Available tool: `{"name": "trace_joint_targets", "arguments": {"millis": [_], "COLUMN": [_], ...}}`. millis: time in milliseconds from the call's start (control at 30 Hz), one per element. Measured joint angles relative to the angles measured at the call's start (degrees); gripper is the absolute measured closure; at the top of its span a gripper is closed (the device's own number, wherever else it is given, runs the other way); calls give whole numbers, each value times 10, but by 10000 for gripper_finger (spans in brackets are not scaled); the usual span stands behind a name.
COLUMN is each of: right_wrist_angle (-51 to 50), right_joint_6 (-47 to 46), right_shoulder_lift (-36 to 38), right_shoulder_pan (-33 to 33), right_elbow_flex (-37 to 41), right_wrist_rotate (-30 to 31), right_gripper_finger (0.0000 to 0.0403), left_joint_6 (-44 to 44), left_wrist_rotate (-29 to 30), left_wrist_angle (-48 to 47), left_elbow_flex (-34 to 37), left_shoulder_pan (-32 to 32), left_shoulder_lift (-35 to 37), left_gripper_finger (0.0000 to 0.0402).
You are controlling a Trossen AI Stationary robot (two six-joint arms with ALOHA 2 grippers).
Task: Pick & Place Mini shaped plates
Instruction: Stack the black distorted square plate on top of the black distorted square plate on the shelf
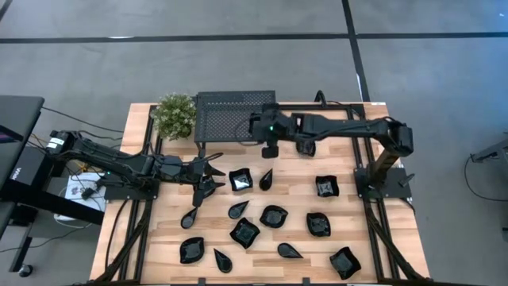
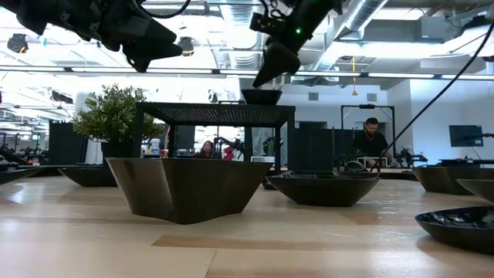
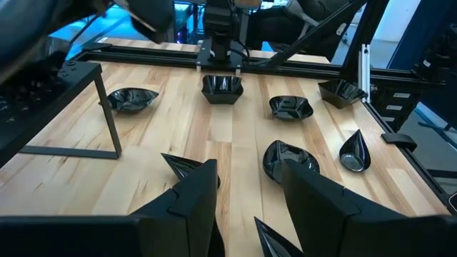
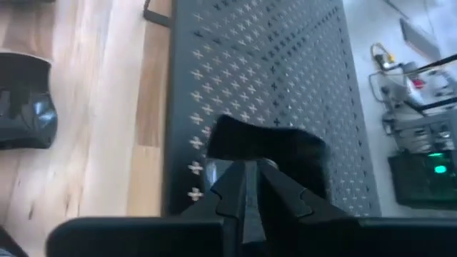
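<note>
Over the perforated rack [image 1: 235,115], your right gripper [image 4: 246,187] pinches a squarish mini plate [image 4: 268,151] just above its top, while the left gripper [image 1: 213,176], fingers spread, hovers nearer the table's plates.

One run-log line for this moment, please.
right gripper: pinching mini plate rim over perforated rack | left gripper: open, above table plates

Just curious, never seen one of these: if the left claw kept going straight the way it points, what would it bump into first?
Probably the left gripper would pass over the nearest plates and meet a plate or the tabletop farther across, near the right arm's base; depth is hard to judge.
</note>
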State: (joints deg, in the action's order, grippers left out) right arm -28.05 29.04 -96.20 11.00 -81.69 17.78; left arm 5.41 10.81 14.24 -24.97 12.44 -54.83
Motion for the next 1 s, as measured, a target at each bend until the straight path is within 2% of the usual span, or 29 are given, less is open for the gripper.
{"name": "trace_joint_targets", "arguments": {"millis": [133, 267, 500, 633, 767, 1000], "right_wrist_angle": [2, 2, -14, -101, -211, -451], "right_joint_6": [0, 0, -2, -52, -164, -369], "right_shoulder_lift": [0, 0, 16, 31, 34, 33], "right_shoulder_pan": [12, 7, -57, -115, -169, -233], "right_elbow_flex": [0, 0, -4, -42, -78, -80], "right_wrist_rotate": [2, 18, 124, 136, 100, 95], "right_gripper_finger": [384, 372, 327, 308, 299, 304], "left_joint_6": [0, 0, 0, 0, 0, 0], "left_wrist_rotate": [1, 1, 1, 1, 1, 1], "left_wrist_angle": [0, 0, 0, 0, 0, -2], "left_elbow_flex": [0, 0, 0, 0, 0, 8], "left_shoulder_pan": [0, 0, 0, 0, 0, 0], "left_shoulder_lift": [0, 0, 0, 0, 0, 0], "left_gripper_finger": [243, 243, 243, 243, 243, 243]}}
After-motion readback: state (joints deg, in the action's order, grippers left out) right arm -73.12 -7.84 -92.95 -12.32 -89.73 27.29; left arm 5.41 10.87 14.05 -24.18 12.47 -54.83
